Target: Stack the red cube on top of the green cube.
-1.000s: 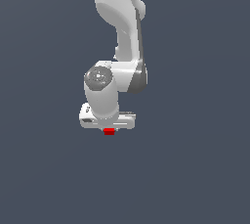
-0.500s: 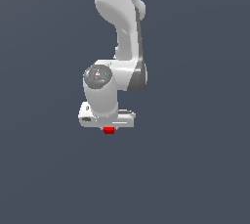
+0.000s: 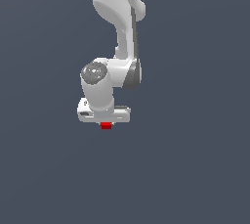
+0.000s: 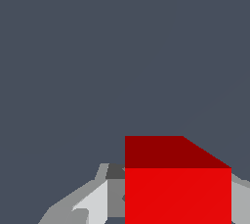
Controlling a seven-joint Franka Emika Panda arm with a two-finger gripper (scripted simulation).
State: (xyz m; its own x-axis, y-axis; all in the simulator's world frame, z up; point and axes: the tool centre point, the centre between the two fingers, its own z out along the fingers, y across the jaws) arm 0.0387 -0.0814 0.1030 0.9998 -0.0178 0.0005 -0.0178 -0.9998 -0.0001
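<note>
A plain dark slate-grey ground (image 3: 195,169) is filling the whole exterior view, uniform in tone and showing no markings, seams or edges. The same flat grey surface (image 4: 97,47) is taking up most of the wrist view, again featureless. No horizon or boundary is showing in either view, so it cannot be told whether this is a tabletop, a floor or backdrop.

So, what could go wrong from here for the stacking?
1. The green cube appears in neither view, so the arm may carry the red cube without sight of where to set it down.
2. In the exterior view only a small part of the red cube shows below the tool, and the fingers are mostly hidden; how firm the grip is cannot be judged, so it might slip.
</note>
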